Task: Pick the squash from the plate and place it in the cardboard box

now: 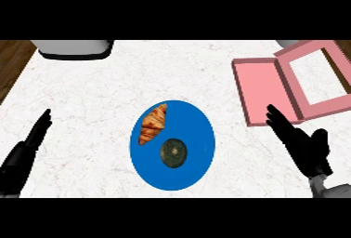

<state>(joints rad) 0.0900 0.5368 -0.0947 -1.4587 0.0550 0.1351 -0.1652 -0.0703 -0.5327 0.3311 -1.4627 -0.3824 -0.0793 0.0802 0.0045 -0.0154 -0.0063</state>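
Note:
A small dark green round squash (174, 152) sits on the blue plate (195, 139) at the counter's middle, just below a golden croissant (153, 124) on the plate's upper left. The pink cardboard box (264, 90) lies open at the upper right, its windowed lid (316, 79) folded back to the right. My right hand (306, 146) is open, fingers straight and pointing up toward the box's near edge, well right of the plate. At the lower left my left hand (26, 151) is open, fingers up, resting apart from the plate.
A grey, dark-based appliance (74, 48) stands at the counter's back left. Wooden floor (14, 58) shows beyond the white marble counter's (103, 93) left edge.

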